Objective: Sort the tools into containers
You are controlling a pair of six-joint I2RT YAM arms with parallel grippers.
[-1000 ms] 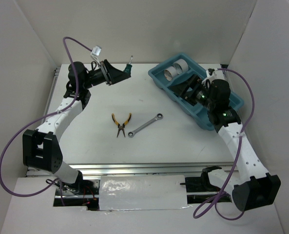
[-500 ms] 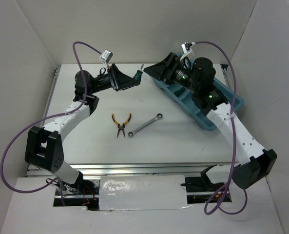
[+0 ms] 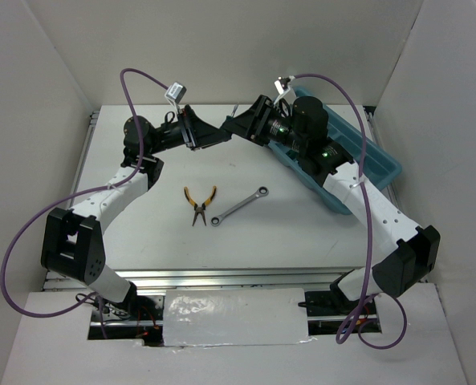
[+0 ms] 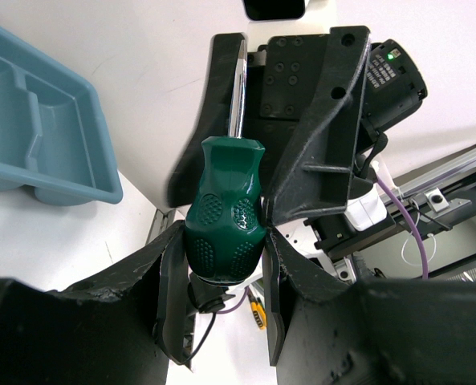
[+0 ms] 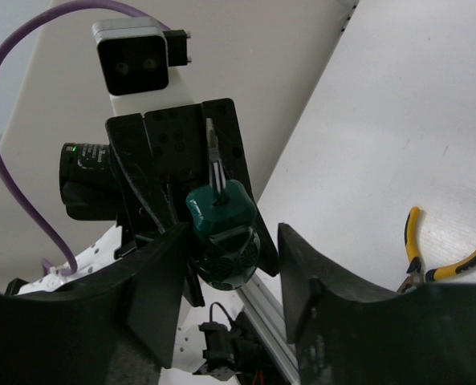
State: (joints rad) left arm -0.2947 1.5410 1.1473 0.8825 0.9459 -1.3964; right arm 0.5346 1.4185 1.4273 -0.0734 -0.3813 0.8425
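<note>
Tabletop: one pliers, one wrench (one screwdriver aloft).

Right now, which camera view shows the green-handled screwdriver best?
Left wrist: the green-handled screwdriver sits central, handle and shaft both clear, gripped by the left claw. The right wrist view shows it foreshortened and smaller. The top external view shows little more than a thin bit of shaft.

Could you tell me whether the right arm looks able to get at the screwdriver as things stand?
Probably yes: the right pincer, open, straddles the screwdriver that the left pincer holds out; nothing lies between.
</note>
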